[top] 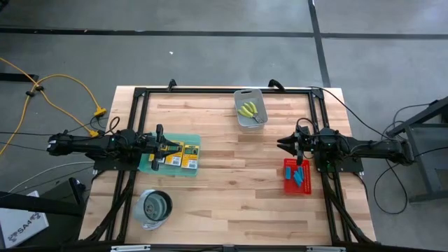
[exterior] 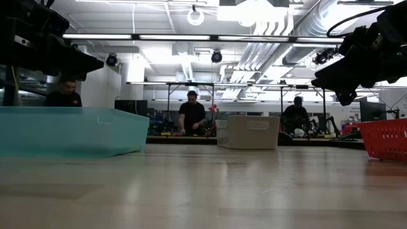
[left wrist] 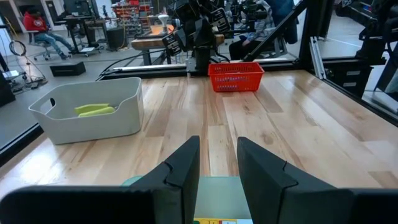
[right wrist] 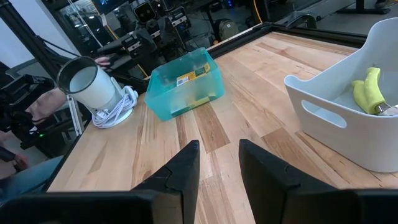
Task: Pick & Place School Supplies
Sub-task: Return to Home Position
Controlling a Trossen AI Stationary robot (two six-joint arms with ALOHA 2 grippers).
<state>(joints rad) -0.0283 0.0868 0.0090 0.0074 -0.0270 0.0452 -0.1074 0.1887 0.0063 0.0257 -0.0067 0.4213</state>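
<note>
Yellow-and-green crayon boxes [top: 182, 155] lie in the green tray [top: 150, 164]; one shows through its wall [right wrist: 186, 79]. My left gripper [top: 162, 143] hangs open above that tray's left part, with a box edge [left wrist: 224, 221] just below its fingers [left wrist: 217, 146]. Light-blue blocks [top: 299, 175] sit in the red tray [top: 288, 187]. Yellow-green-handled tools [top: 248, 110] rest in the grey bin [top: 240, 119]. My right gripper [top: 282, 143] is open in the air just beyond the red tray's far edge, and its fingers [right wrist: 219, 149] hold nothing.
A white cylinder with a coiled white cord stands near the table's near-left corner. The black frame rails [top: 133, 112] run along the table's edges. Bare wood [top: 238, 182] lies between the green tray and the red tray. People sit at benches [exterior: 192, 114] in the room behind.
</note>
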